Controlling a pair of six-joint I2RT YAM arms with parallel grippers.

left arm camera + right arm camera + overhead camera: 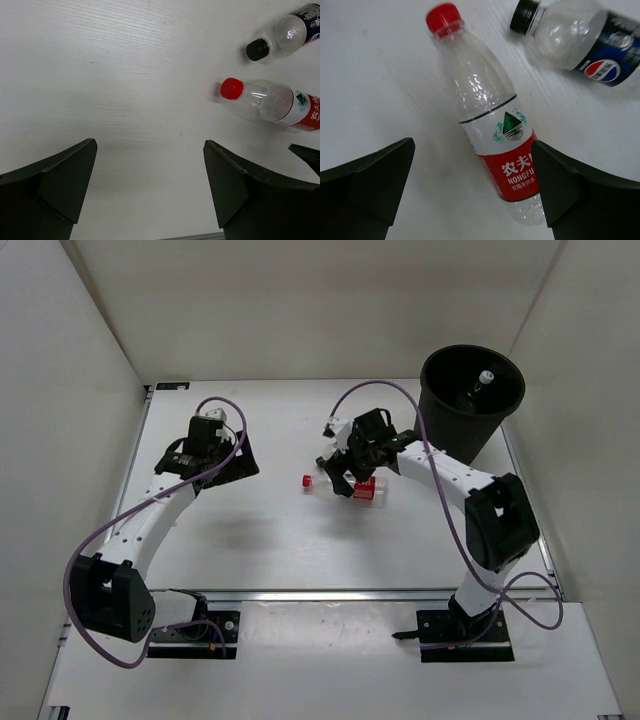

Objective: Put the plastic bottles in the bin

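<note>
A clear plastic bottle with a red cap and red label (490,115) lies on its side on the white table (260,530), also seen in the left wrist view (272,102). My right gripper (473,145) hovers open over it, its fingers either side of the labelled end (364,489). A second clear bottle with a black cap and dark blue label (580,40) lies just beyond it (287,32). The black bin (455,425) stands at the far right, with one clear bottle (483,380) inside. My left gripper (150,143) is open over bare table, left of both bottles.
White walls close in the table on the left, back and right. The right arm's links (470,490) run between its base and the bin. A metal rail (330,595) crosses the near edge. Purple cables loop off both arms.
</note>
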